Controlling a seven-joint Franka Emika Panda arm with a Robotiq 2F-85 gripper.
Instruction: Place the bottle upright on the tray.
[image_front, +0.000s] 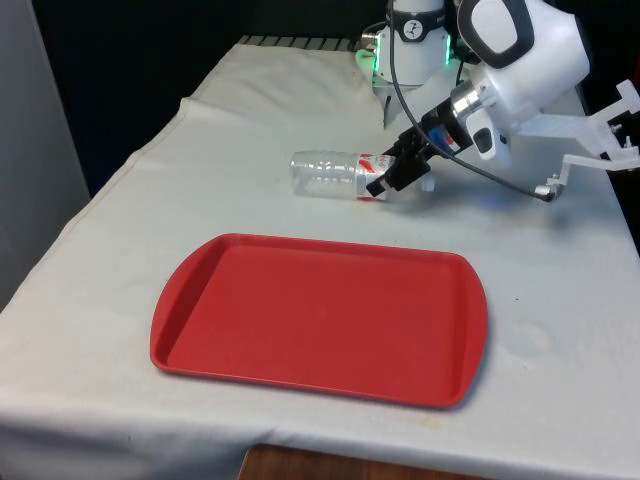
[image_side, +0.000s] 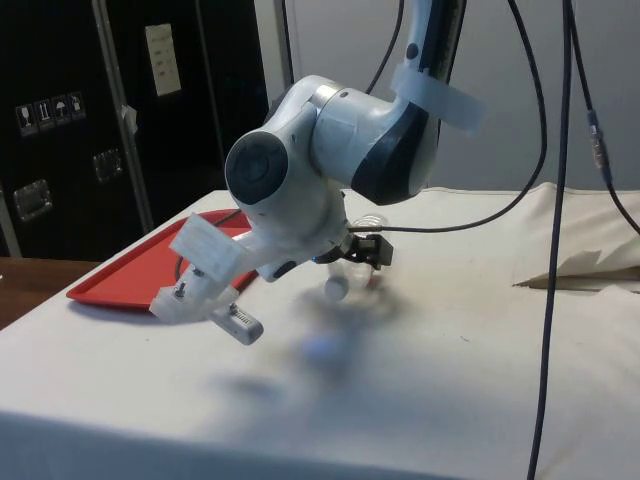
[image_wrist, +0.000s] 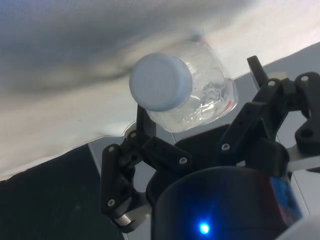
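A clear plastic bottle (image_front: 325, 174) with a red-and-white label lies on its side beyond the red tray (image_front: 200, 300), its base towards the front view's left. My black gripper (image_front: 388, 177) is open around it at the label end, near the neck. In the wrist view the pale cap (image_wrist: 161, 81) faces the camera and one of the fingers (image_wrist: 150, 137) is on each side of the bottle's shoulder (image_wrist: 212, 95). From the side, the cap (image_side: 337, 287) sticks out below the gripper (image_side: 362, 252). The bottle rests on the cloth.
The tray (image_side: 110, 285) is flat and bare, close to the table's near edge in the front view. A black cable (image_front: 470, 165) loops from the wrist over the cloth on the front view's right. White cloth stretches on every side of the tray.
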